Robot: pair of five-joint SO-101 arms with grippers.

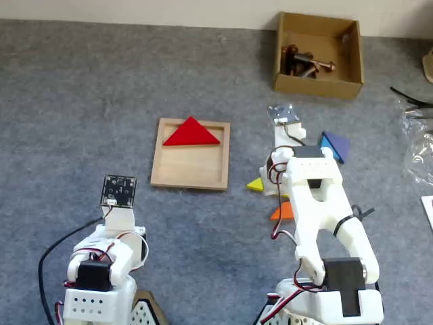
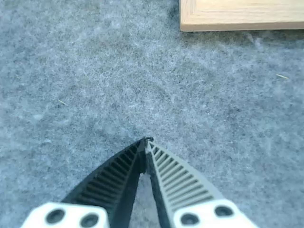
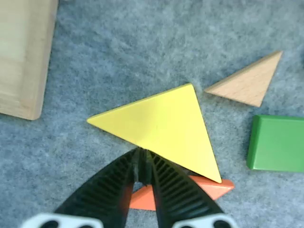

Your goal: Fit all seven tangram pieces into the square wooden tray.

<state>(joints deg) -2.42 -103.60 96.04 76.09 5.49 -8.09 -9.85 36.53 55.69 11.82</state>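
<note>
The square wooden tray (image 1: pixel 190 171) lies mid-table with a red triangle (image 1: pixel 191 133) in its far part. To its right lie a yellow triangle (image 3: pixel 164 126), an orange piece (image 3: pixel 211 188), a plain wooden triangle (image 3: pixel 247 83) and a green piece (image 3: pixel 278 143). A blue and a purple piece (image 1: pixel 334 145) rest farther right. My right gripper (image 3: pixel 142 152) is shut, its tips at the near edge of the yellow triangle and above the orange piece. My left gripper (image 2: pixel 145 141) is shut over bare carpet, short of the tray's corner (image 2: pixel 242 15).
A cardboard box (image 1: pixel 318 55) holding metal parts stands at the back right. Cables (image 1: pixel 408 100) and a clear plastic bag (image 1: pixel 421 157) lie at the right edge. Grey carpet covers the table.
</note>
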